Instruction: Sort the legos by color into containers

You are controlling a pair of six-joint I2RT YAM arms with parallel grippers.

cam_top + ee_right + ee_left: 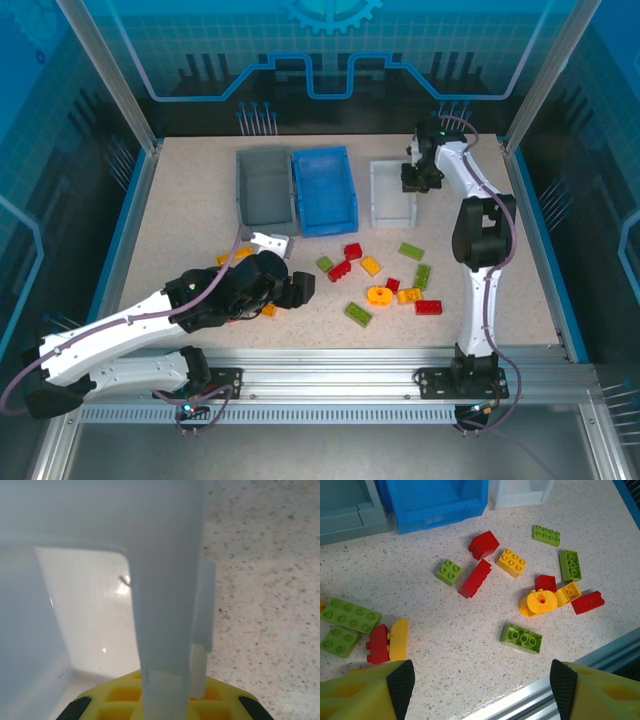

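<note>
Red, yellow and green legos lie loose on the table in front of the bins. Among them are a yellow round one [380,296] [537,603], an upturned green brick [521,638] and a long red brick [475,578]. A grey bin [243,190], a blue bin [325,222] and a smaller white tray [392,215] stand side by side at the back. My left gripper [297,290] [482,692] hovers open over bare table near the front rail, holding nothing. My right gripper [420,180] [165,712] is closed on the tray, with its jaws on either side of the white tray's right wall [167,580].
More bricks lie at the left beside my left arm: two green ones [350,615], a red one [379,644] and a yellow one [399,639]. The aluminium front rail [560,680] runs just below the left gripper. Glass walls enclose the table.
</note>
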